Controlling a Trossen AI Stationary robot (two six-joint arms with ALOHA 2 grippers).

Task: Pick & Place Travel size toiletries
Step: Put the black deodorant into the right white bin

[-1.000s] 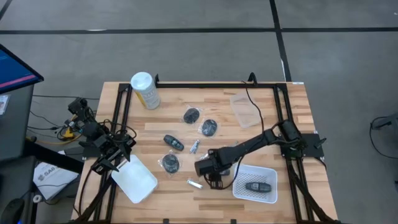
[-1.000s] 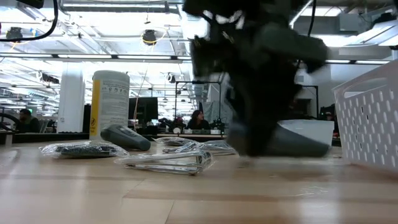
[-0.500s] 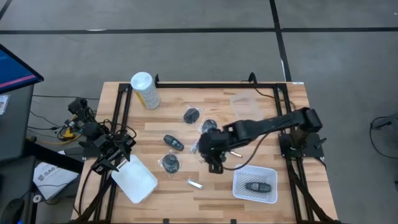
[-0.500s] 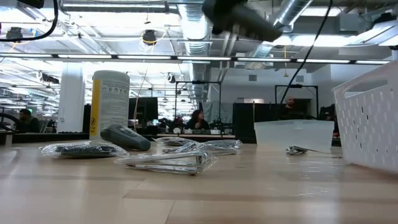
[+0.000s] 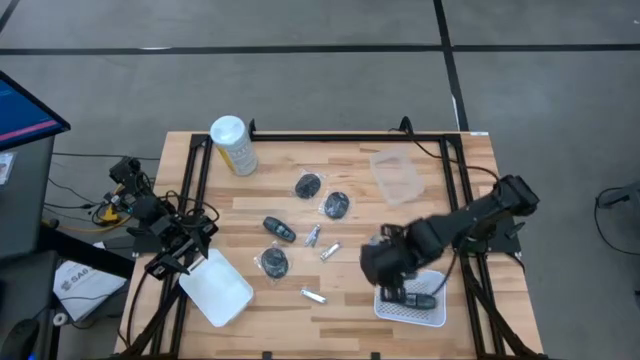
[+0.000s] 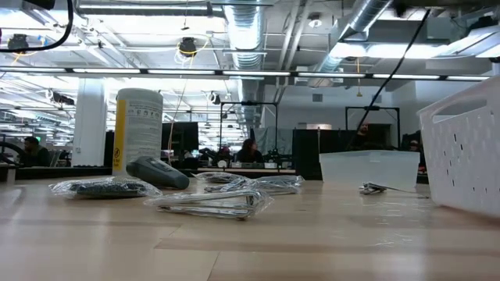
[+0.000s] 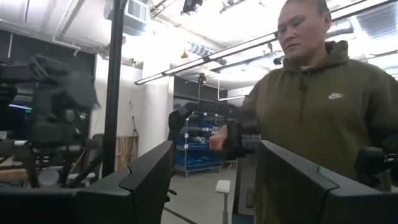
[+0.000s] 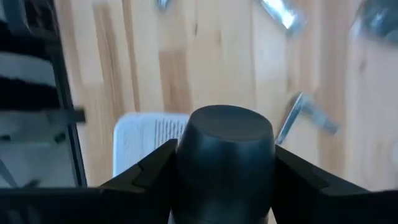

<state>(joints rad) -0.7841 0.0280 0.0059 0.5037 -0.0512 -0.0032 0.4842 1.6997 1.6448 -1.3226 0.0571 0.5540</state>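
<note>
Dark right claw [image 5: 395, 292] grips one capsule [image 8: 225, 149] above basket [image 5: 432, 314].

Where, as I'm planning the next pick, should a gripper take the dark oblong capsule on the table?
Take the dark capsule at its middle, across its narrow width, coming down from above. It lies flat on the table with its long axis diagonal, so turn the fingers crosswise; bare wood shows along both long sides.

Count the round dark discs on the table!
3: the far disc, the middle disc just beside it, the near disc toward the front. The right gripper might hide more.
</note>
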